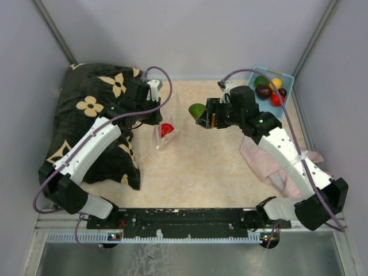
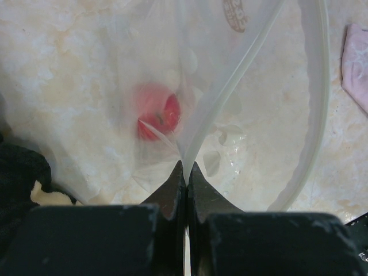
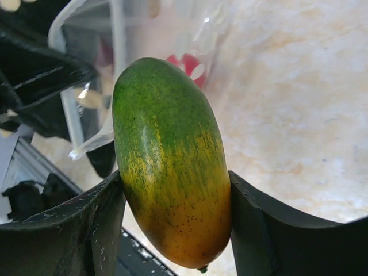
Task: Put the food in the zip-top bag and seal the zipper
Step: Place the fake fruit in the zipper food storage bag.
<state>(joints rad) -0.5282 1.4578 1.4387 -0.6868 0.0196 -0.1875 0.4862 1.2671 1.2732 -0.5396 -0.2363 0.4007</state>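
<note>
The clear dotted zip-top bag (image 1: pixel 163 133) stands open mid-table with one red fruit (image 1: pixel 167 129) inside. My left gripper (image 2: pixel 185 167) is shut on the bag's rim, pinching the zipper strip (image 2: pixel 230 86); through the plastic the red fruit (image 2: pixel 158 115) shows blurred. My right gripper (image 1: pixel 202 117) holds a green-and-yellow mango-like fruit (image 3: pixel 172 167) between its fingers (image 3: pixel 103 213), just right of the bag's mouth (image 3: pixel 115 34) and above the table. More food (image 1: pixel 269 89) lies in the light blue basket (image 1: pixel 286 77) at the back right.
A black floral pillow (image 1: pixel 86 109) fills the left side under my left arm. A pink cloth (image 1: pixel 267 164) lies crumpled beneath my right arm. Grey walls close the table in on three sides.
</note>
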